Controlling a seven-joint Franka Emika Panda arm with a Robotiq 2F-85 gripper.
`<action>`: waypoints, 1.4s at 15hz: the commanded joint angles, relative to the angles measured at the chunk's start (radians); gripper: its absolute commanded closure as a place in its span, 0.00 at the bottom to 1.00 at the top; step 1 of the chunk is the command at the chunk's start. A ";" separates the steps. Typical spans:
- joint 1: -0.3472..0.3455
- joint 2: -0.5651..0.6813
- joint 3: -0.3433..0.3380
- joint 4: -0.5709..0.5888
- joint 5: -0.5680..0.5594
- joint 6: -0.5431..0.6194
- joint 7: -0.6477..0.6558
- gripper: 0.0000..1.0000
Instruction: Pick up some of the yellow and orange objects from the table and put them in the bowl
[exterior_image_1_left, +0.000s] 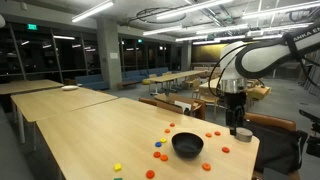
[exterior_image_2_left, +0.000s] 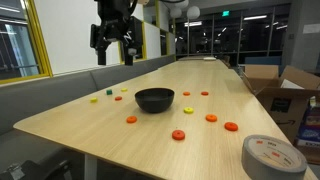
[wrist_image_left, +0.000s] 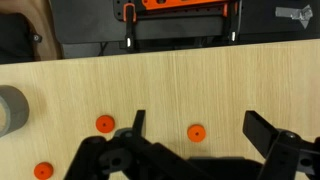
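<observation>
The black bowl sits on the light wooden table; it also shows in the other exterior view. Small orange pieces lie scattered around the bowl, with a yellow piece farther off. My gripper hangs open and empty above the table, away from the bowl, as also seen from outside. In the wrist view the open fingers frame one orange piece on the table below. Two other orange pieces lie to its left.
A grey tape roll lies near the table edge and shows in the wrist view. A small blue piece lies near the bowl. Cardboard boxes stand beside the table. More tables and chairs stand behind.
</observation>
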 joint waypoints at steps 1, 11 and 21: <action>-0.002 0.000 0.002 0.003 0.001 -0.001 -0.001 0.00; -0.012 -0.006 0.007 -0.003 -0.015 0.018 0.013 0.00; -0.178 -0.029 -0.040 -0.131 -0.032 0.330 0.210 0.00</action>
